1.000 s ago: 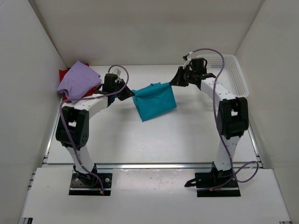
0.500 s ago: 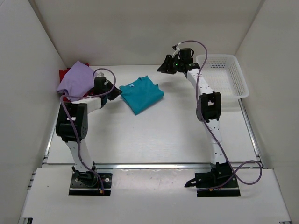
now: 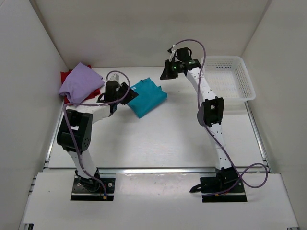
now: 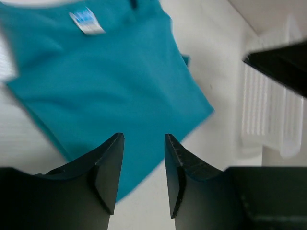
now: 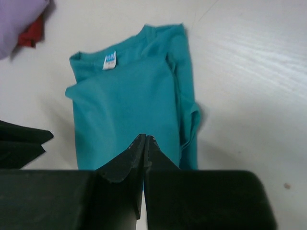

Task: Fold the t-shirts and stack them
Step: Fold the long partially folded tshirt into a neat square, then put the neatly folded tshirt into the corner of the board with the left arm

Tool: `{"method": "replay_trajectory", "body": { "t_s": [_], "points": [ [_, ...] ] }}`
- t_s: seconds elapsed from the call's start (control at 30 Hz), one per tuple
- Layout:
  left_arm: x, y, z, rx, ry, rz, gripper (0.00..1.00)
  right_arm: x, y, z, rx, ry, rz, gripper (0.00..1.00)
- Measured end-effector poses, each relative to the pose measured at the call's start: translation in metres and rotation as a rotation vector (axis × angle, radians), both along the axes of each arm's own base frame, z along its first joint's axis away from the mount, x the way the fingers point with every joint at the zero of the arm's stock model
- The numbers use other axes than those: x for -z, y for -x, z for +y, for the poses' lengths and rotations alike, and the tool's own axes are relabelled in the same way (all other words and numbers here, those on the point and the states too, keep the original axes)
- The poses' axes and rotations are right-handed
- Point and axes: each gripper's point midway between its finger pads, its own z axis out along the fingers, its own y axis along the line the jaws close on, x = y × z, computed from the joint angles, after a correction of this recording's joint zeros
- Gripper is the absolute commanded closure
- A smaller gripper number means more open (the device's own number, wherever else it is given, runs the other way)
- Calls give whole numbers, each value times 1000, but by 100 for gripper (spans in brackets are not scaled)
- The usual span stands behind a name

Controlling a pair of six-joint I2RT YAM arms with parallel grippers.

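The teal t-shirt (image 3: 147, 97) lies folded flat on the table, its white neck label (image 5: 110, 60) showing. My left gripper (image 3: 133, 93) hovers at its left edge, open, with nothing between the fingers (image 4: 142, 143); the cloth (image 4: 105, 91) fills the view past them. My right gripper (image 3: 164, 74) hangs above and behind the shirt, shut and empty (image 5: 145, 140), looking down on the teal t-shirt (image 5: 134, 105). The lavender t-shirt (image 3: 79, 82) sits on the red t-shirt (image 3: 65, 76) at the back left.
A white mesh basket (image 3: 225, 58) stands at the back right, also seen as the basket (image 4: 266, 115) from the left wrist. White walls close in the table on the left, back and right.
A second ago the teal shirt hung stretched between both grippers. Both have let go and it now lies folded on the table. The right arm has moved back; the left gripper has opened.
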Motion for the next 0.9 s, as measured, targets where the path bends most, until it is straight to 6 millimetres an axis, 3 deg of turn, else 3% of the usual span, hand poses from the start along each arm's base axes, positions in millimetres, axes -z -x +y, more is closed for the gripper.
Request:
{"method": "replay_trajectory", "body": {
  "t_s": [0.03, 0.1, 0.2, 0.3, 0.47, 0.57, 0.67, 0.73, 0.77, 0.9],
  "points": [
    [-1, 9, -13, 34, 5, -8, 45, 1, 5, 0, -8, 18, 8, 100],
    [9, 31, -19, 59, 8, 4, 43, 0, 21, 4, -38, 57, 28, 100],
    [41, 61, 1, 18, 12, 79, 39, -19, 44, -2, -58, 112, 30, 97],
    [71, 81, 20, -36, 25, 156, 31, -64, 63, -10, -55, 156, -38, 83],
    [70, 67, 17, -68, 88, 129, 23, -163, 92, -19, -13, 207, -262, 67],
    [69, 42, 6, -72, 121, 109, 28, -195, 117, -10, -15, 221, -341, 64],
    [71, 15, -8, -67, 155, 88, 39, -195, 141, 1, -40, 224, -348, 59],
    [74, -2, -19, -58, 172, 76, 52, -170, 159, -5, -42, 241, -304, 56],
    [75, -7, -23, -59, 180, 72, 54, -161, 166, -9, -38, 248, -280, 55],
    [84, -32, -36, -48, 168, 62, 83, -122, 205, -36, -7, 200, -219, 54]
  ]
}}
